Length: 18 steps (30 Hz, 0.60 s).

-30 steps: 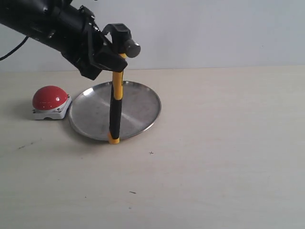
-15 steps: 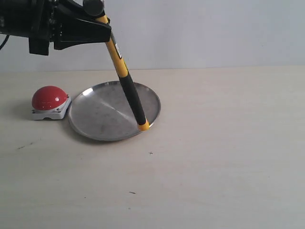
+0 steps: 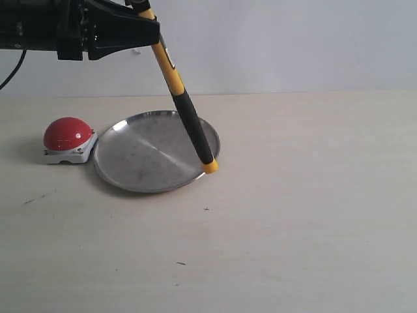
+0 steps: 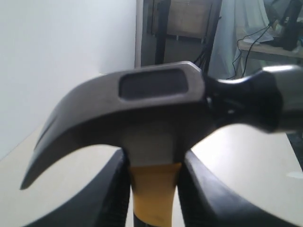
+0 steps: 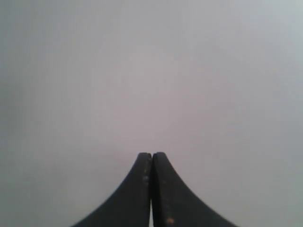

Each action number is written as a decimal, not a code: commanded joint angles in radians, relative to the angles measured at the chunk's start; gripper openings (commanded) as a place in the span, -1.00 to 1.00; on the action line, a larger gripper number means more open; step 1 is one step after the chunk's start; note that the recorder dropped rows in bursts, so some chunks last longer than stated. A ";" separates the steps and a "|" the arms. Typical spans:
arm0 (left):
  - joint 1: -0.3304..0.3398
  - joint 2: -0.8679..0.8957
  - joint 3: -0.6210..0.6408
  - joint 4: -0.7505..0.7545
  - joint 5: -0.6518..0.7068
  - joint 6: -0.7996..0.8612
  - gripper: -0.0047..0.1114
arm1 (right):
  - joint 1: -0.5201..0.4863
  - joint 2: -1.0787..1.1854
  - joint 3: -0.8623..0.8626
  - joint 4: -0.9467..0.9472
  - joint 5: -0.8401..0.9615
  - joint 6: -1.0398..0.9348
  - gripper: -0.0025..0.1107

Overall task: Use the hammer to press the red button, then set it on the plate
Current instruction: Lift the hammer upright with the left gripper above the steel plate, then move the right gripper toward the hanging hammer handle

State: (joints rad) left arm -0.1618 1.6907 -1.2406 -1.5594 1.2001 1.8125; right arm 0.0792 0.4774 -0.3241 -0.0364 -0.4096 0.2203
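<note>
Right, I count one hammer (image 3: 186,107), one red button (image 3: 68,134) and one plate (image 3: 140,156) on my screens, all toward the left of the pale counter (image 3: 293,215).

The left gripper (image 3: 151,29) sits high at the far left, and it pinches the hammer just under the head. In the left wrist view its two black fingers (image 4: 113,198) press on either side of the yellow neck below the dark claw head. From that grip the handle slants down and to the right across the plate. The head is cut off by the top of the exterior view. The yellow butt end is low at the plate's right rim; I cannot tell whether it touches the metal or hangs just above it.

The plate lies flat on the counter. The red button stands just beside it on the left, on its one grey base, and nothing is touching the dome.

The right gripper (image 5: 151,158) shows only in its own wrist camera, its two fingers pressed together with nothing between them, facing a blank grey surface.
</note>
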 commanded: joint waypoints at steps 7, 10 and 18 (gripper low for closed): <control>0.000 0.015 -0.002 -0.108 0.021 -0.017 -0.92 | 0.123 0.669 -0.267 -0.462 0.239 0.279 -0.96; 0.000 0.015 -0.002 -0.108 0.021 -0.017 -0.92 | 0.173 0.809 -0.313 -0.640 0.173 0.309 -0.96; -0.002 0.015 -0.002 -0.083 0.021 -0.040 -0.92 | 0.175 1.073 -0.556 -1.533 -0.043 0.903 -0.96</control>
State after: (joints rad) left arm -0.1618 1.7167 -1.2348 -1.5844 1.1931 1.7825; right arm 0.2549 1.4810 -0.7891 -1.2122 -0.3158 0.8785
